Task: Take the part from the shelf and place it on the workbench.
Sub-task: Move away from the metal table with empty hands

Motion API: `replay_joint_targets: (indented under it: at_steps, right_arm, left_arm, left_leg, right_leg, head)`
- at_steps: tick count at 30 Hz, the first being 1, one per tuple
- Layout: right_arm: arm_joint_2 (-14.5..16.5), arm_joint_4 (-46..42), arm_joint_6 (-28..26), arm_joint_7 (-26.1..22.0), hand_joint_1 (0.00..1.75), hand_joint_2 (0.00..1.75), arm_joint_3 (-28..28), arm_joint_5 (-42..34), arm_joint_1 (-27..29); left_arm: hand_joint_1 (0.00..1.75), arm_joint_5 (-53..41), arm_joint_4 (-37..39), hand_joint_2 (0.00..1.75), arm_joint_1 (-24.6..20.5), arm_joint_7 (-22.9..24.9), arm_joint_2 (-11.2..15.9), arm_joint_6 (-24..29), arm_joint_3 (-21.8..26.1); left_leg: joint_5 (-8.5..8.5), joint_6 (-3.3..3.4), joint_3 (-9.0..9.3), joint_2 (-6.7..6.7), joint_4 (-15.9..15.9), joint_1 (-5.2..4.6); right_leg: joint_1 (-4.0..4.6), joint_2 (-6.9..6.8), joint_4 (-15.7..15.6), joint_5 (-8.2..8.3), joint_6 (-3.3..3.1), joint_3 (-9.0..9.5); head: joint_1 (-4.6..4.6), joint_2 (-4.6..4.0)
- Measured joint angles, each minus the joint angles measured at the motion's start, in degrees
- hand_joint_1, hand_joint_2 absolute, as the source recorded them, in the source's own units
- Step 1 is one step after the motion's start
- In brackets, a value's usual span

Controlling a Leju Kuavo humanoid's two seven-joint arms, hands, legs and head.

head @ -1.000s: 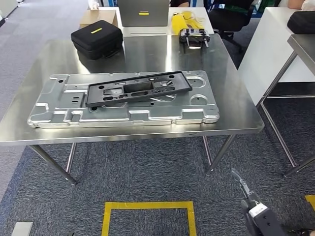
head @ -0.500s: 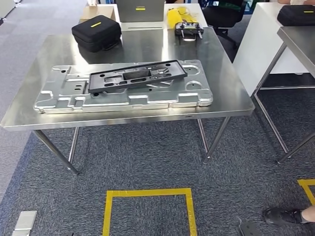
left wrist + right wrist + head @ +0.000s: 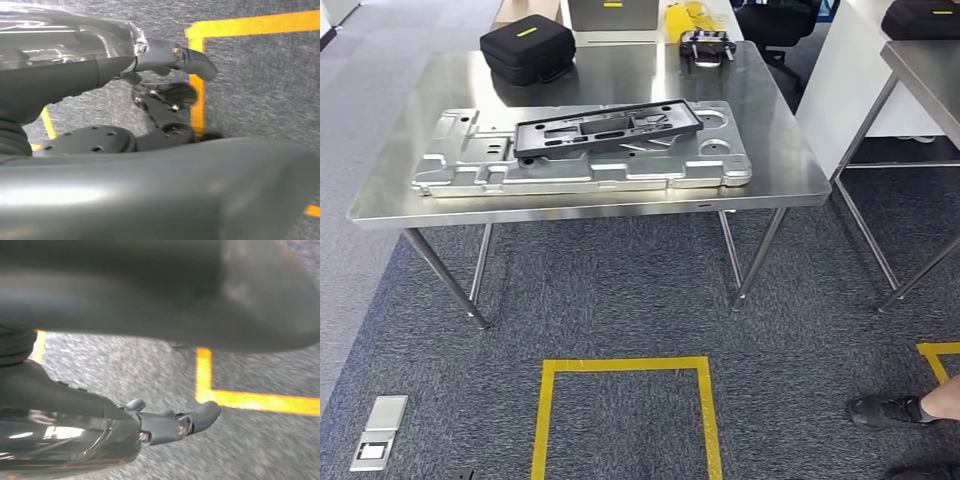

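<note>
Both hands hang low over the carpet, which fits arms at rest rather than arms at work: the left hand (image 3: 166,95) shows its thumb and dark fingers apart with nothing between them, and the right hand (image 3: 166,422) likewise reaches out loosely, fingers spread over grey carpet and holding nothing. Nearest in the head view lies the yellow tape square (image 3: 626,415) on the floor, probably a standing mark for the robot, with a floor socket plate (image 3: 379,432) off to its left and a person's shoe (image 3: 886,410) at the right edge. Beyond it stands the steel workbench (image 3: 788,175). On its tabletop, running along the front edge and nearly spanning from the left corner to the right, rests a large stamped metal panel (image 3: 463,165), laid flat, seemingly as a bed for the work. The black plastic part (image 3: 607,127) lies on top of that panel, lengthwise and toward its far side, so I judge the placing done and the hands empty because of it. At the far left corner sits a black zip case (image 3: 527,45), closed, so its contents cannot be told. Near the far right corner lies a handheld controller (image 3: 706,45), with something yellow just behind it. A second steel table (image 3: 924,65) stands to the right, well apart.
</note>
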Motion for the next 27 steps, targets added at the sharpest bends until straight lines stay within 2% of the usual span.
replay_joint_targets:
  at_steps: [1,2,3,5,6,7,8,9,10,11,12,13,14,15,16,17,18,20,21,22,23,24,25,26,27]
  right_arm:
    - [-0.1,0.5,-0.3,1.2,0.0,0.0,-0.3,0.2,0.0]
    - [-0.1,1.0,-0.6,2.4,0.0,0.0,-0.6,0.6,0.0]
    - [-0.2,1.4,-0.8,3.5,0.0,0.0,-0.7,0.9,0.0]
    - [-0.2,2.1,-1.3,5.4,0.0,0.0,-1.0,1.6,-0.1]
    - [-0.2,2.4,-1.5,6.2,0.0,0.0,-1.2,1.8,-0.2]
    - [-0.1,2.6,-1.7,7.0,0.0,0.0,-1.4,2.0,-0.3]
    - [-0.1,2.8,-1.9,7.8,0.0,0.0,-1.5,2.1,-0.4]
    - [-0.1,3.0,-2.1,8.6,0.0,0.0,-1.7,2.3,-0.5]
    - [0.0,3.1,-2.2,9.2,0.0,0.0,-1.8,2.3,-0.6]
    - [0.0,3.2,-2.3,9.7,0.0,0.0,-2.0,2.3,-0.8]
    - [0.1,3.3,-2.3,10.0,0.0,0.0,-2.1,2.3,-1.0]
    - [0.2,3.4,-2.3,10.3,0.0,0.0,-2.3,2.3,-1.2]
    - [0.3,3.5,-2.3,10.4,0.0,0.0,-2.5,2.4,-1.4]
    - [0.5,3.6,-2.3,10.4,0.0,0.0,-2.7,2.5,-1.6]
    - [0.7,3.8,-2.2,10.3,0.0,0.0,-2.9,2.6,-1.7]
    - [0.8,3.9,-2.1,10.2,0.0,0.0,-3.0,2.8,-1.7]
    - [1.0,4.0,-2.0,10.0,0.0,0.0,-3.0,3.0,-1.7]
    - [1.0,4.1,-1.7,9.5,0.0,0.0,-3.1,3.3,-1.7]
    - [1.1,4.1,-1.6,9.4,0.0,0.0,-3.2,3.3,-1.7]
    - [1.1,4.1,-1.5,9.3,0.0,0.0,-3.2,3.4,-1.8]
    - [1.1,4.2,-1.5,9.3,0.0,0.0,-3.2,3.4,-1.8]
    - [1.1,4.2,-1.5,9.3,0.0,0.0,-3.3,3.4,-1.8]
    - [1.1,4.2,-1.5,9.3,0.0,0.0,-3.3,3.5,-1.9]
    - [1.1,4.2,-1.6,9.4,0.0,0.0,-3.3,3.6,-1.9]
    - [1.1,4.2,-1.8,9.6,0.0,0.0,-3.3,3.7,-1.9]
  left_arm:
    - [0.0,-0.1,0.0,0.0,0.1,0.1,0.0,0.0,0.0]
    - [0.0,-0.1,0.0,0.0,0.2,0.1,0.0,0.0,0.0]
    - [0.0,-0.2,0.0,0.0,0.3,0.1,0.0,0.0,0.0]
    - [0.0,-0.2,0.0,0.0,0.3,0.2,0.0,-0.2,0.0]
    - [0.0,-0.2,0.0,0.0,0.3,0.3,0.0,-0.3,0.0]
    - [0.0,-0.3,0.0,0.0,0.3,0.4,0.0,-0.5,0.0]
    - [0.0,-0.3,0.0,0.0,0.3,0.5,0.0,-0.6,0.0]
    - [0.0,-0.3,0.0,0.0,0.3,0.6,0.0,-0.7,0.0]
    - [0.0,-0.3,0.0,0.0,0.2,0.7,0.0,-0.9,0.0]
    - [0.0,-0.3,0.0,0.0,0.2,0.8,0.0,-1.1,0.0]
    - [0.0,-0.4,0.0,0.0,0.1,0.8,0.0,-1.3,0.0]
    - [0.0,-0.4,0.0,0.0,0.1,0.8,-0.1,-1.5,0.0]
    - [0.0,-0.6,0.0,0.0,0.1,0.8,-0.1,-1.6,0.0]
    - [0.0,-0.7,0.0,0.0,0.1,0.8,-0.1,-1.7,0.0]
    - [0.0,-0.8,0.0,0.0,0.1,0.8,0.0,-1.8,0.0]
    - [0.0,-0.9,0.0,0.0,0.2,0.8,0.0,-1.8,0.0]
    - [0.0,-0.9,0.0,0.0,0.3,0.8,0.0,-1.9,0.0]
    - [0.0,-1.0,0.0,0.0,0.4,0.8,0.0,-1.9,0.0]
    - [0.0,-1.0,0.0,0.0,0.4,0.8,0.0,-1.9,0.0]
    - [0.0,-1.0,0.0,0.0,0.4,0.8,0.0,-1.9,0.0]
    - [0.0,-1.0,0.0,0.0,0.4,0.8,0.0,-1.9,0.0]
    - [0.0,-1.0,0.0,0.0,0.3,0.8,0.0,-1.9,0.0]
    - [0.0,-1.0,0.0,0.0,0.3,0.8,0.1,-1.7,0.0]
    - [0.0,-1.0,0.0,0.0,0.2,1.0,0.1,-1.4,0.0]
    - [0.0,-1.0,0.0,0.0,0.1,1.2,0.1,-1.0,0.0]
  left_leg:
    - [0.55,0.47,-0.56,0.15,0.0,0.01]
    - [1.26,1.0,-1.24,0.3,0.0,0.04]
    - [2.0,1.42,-2.07,0.45,0.0,0.07]
    - [3.36,1.87,-3.95,0.59,0.3,-0.25]
    - [4.01,1.94,-4.95,0.66,0.4,-0.41]
    - [4.6,1.97,-6.0,0.73,0.7,-0.55]
    - [5.1,1.96,-7.06,0.79,1.1,-0.65]
    - [5.52,1.91,-8.11,0.81,1.6,-0.73]
    - [5.87,1.81,-9.01,0.83,2.1,-0.76]
    - [6.13,1.66,-9.82,0.82,2.7,-0.88]
    - [6.44,1.44,-10.42,0.83,3.2,-0.97]
    - [6.82,1.18,-10.9,0.84,3.6,-1.02]
    - [7.23,0.9,-11.31,0.87,3.9,-1.07]
    - [7.71,0.63,-11.66,0.85,3.9,-1.09]
    - [7.51,0.29,-12.12,0.72,4.2,-1.07]
    - [6.25,-0.11,-12.68,0.52,5.0,-0.98]
    - [3.93,-0.57,-13.35,0.32,6.8,-0.8]
    - [-1.85,-1.47,-14.71,0.11,13.1,-0.23]
    - [-3.49,-1.77,-15.06,0.1,16.5,-0.04]
    - [-3.67,-1.94,-14.88,0.09,18.6,0.09]
    - [-2.61,-2.01,-13.91,0.07,19.1,0.17]
    - [-0.88,-1.95,-12.05,0.06,17.6,0.22]
    - [0.64,-1.77,-9.31,0.03,14.3,0.22]
    - [1.43,-1.48,-5.92,0.02,10.0,0.12]
    - [1.36,-1.09,-2.86,0.01,5.7,0.01]
  right_leg:
    - [-0.09,0.09,0.3,-0.56,0.3,-0.32]
    - [-0.15,0.21,1.4,-2.28,0.49,-0.73]
    - [-0.2,0.33,3.5,-5.03,0.6,-1.36]
    - [-0.19,0.45,10.5,-10.87,0.65,-2.72]
    - [-0.17,0.49,13.8,-12.14,0.68,-3.0]
    - [-0.15,0.53,15.7,-11.92,0.66,-2.6]
    - [-0.13,0.56,15.7,-10.58,0.6,-1.36]
    - [-0.09,0.59,13.8,-8.87,0.45,0.78]
    - [0.0,0.63,10.2,-7.73,0.17,3.74]
    - [0.16,0.65,5.7,-7.35,-0.13,6.95]
    - [0.31,0.67,1.9,-7.64,-0.41,9.52]
    - [0.47,0.68,-0.8,-8.17,-0.63,11.17]
    - [0.59,0.68,-2.1,-8.46,-0.72,11.74]
    - [0.46,0.65,-2.4,-8.4,-0.95,11.41]
    - [0.32,0.55,-2.5,-8.03,-1.29,10.86]
    - [0.14,0.42,-2.5,-7.51,-1.73,10.16]
    - [-0.04,0.28,-2.6,-6.83,-2.16,9.31]
    - [0.0,0.08,-2.5,-5.52,-2.51,7.57]
    - [0.03,0.0,-2.3,-4.88,-2.47,6.68]
    - [0.04,-0.06,-2.2,-4.29,-2.4,5.77]
    - [0.04,-0.1,-2.0,-3.76,-2.3,4.82]
    - [0.04,-0.12,-1.7,-3.29,-2.17,3.89]
    - [0.03,-0.13,-1.4,-2.87,-2.02,3.08]
    - [0.1,-0.11,-1.1,-2.52,-1.83,2.47]
    - [0.18,-0.11,-0.9,-2.18,-1.58,2.05]
  head:
    - [0.0,0.0]
    - [0.04,-0.01]
    - [0.08,-0.01]
    - [0.16,-0.01]
    - [0.18,0.0]
    - [0.17,0.0]
    - [0.17,0.0]
    - [0.17,0.0]
    - [0.17,-0.01]
    - [0.2,-0.01]
    - [0.21,0.0]
    - [0.22,0.0]
    - [0.24,0.0]
    - [0.22,0.0]
    - [0.19,0.0]
    - [0.15,0.0]
    - [0.1,-0.01]
    - [0.04,-0.01]
    - [0.04,-0.01]
    - [0.04,-0.01]
    - [0.04,-0.01]
    - [0.04,-0.01]
    - [0.04,-0.01]
    - [0.04,-0.01]
    - [0.03,-0.01]
